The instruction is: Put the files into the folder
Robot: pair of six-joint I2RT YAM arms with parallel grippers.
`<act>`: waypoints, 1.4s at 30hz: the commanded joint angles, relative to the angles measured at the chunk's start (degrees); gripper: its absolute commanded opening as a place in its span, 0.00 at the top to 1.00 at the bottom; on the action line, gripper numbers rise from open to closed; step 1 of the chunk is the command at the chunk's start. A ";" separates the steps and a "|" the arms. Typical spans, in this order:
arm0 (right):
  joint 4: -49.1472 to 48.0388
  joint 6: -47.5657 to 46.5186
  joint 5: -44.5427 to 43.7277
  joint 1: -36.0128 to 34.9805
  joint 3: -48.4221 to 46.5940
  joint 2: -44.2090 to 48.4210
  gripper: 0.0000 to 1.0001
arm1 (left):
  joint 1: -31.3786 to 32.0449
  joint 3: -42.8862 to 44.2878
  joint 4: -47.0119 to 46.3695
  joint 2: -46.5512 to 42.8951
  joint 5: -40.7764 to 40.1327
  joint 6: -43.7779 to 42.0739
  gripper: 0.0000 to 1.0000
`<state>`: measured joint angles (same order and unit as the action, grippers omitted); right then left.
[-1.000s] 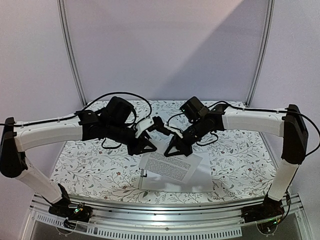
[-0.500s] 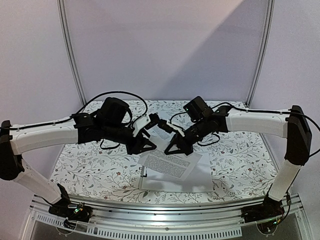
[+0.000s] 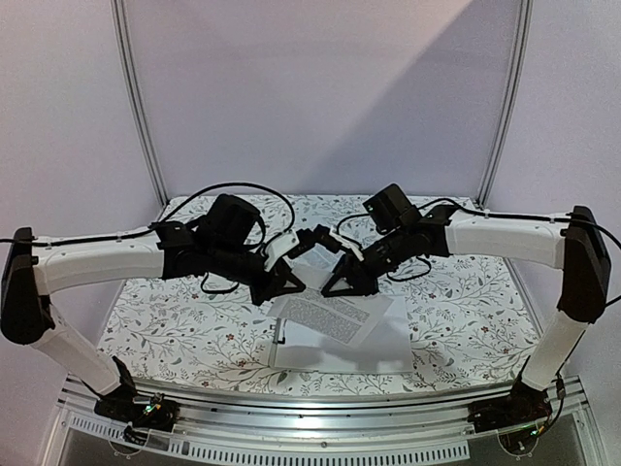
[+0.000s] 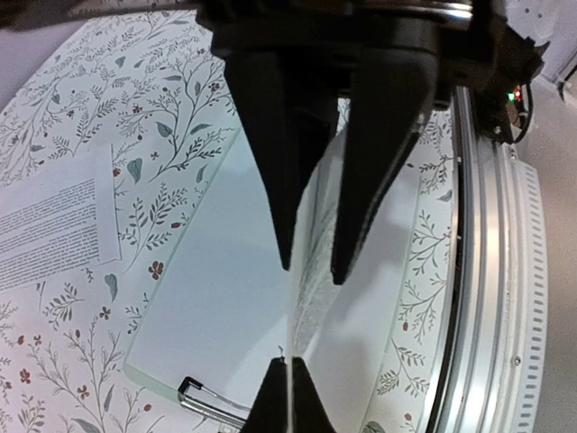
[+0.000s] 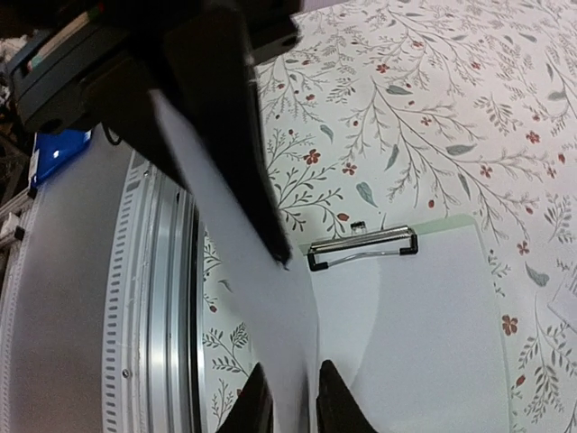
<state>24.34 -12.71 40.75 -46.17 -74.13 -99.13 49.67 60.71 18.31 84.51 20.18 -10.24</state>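
Observation:
One white sheet (image 3: 312, 264) hangs upright between my two grippers, above the table's middle. My left gripper (image 3: 283, 283) is shut on its edge; in the left wrist view (image 4: 290, 390) the tips pinch the sheet (image 4: 311, 298). My right gripper (image 3: 342, 282) has the sheet (image 5: 261, 307) between its fingers, which stand apart (image 5: 293, 401). The pale green folder (image 3: 388, 351) lies flat below, with its metal clip (image 5: 363, 248) at the left short edge. A second sheet (image 3: 330, 318), printed side up, lies at the folder's far edge.
A floral tablecloth (image 3: 175, 311) covers the table. An aluminium rail (image 3: 310, 408) runs along the near edge, close to the folder. Black cables (image 3: 233, 189) loop behind both wrists. Upright frame poles (image 3: 136, 107) stand at the back corners.
The right gripper has shifted slightly up, with the sheet between both grippers. The folder and the printed sheet have not moved.

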 commanded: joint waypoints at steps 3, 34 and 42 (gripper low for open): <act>-16.46 8.68 2.04 5.73 10.90 7.44 0.51 | -4.58 -0.19 -3.43 -2.69 8.29 6.80 1.00; -55.51 42.15 8.58 11.87 30.10 10.89 0.78 | -12.48 -6.66 -18.92 -3.68 20.63 20.82 1.00; -52.91 41.66 8.22 11.85 29.72 10.63 1.00 | -13.28 -5.76 -18.44 -2.79 18.31 21.47 1.00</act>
<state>-30.81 29.32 48.82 -34.37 -44.75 -88.51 37.50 53.71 -0.69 80.90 40.71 10.68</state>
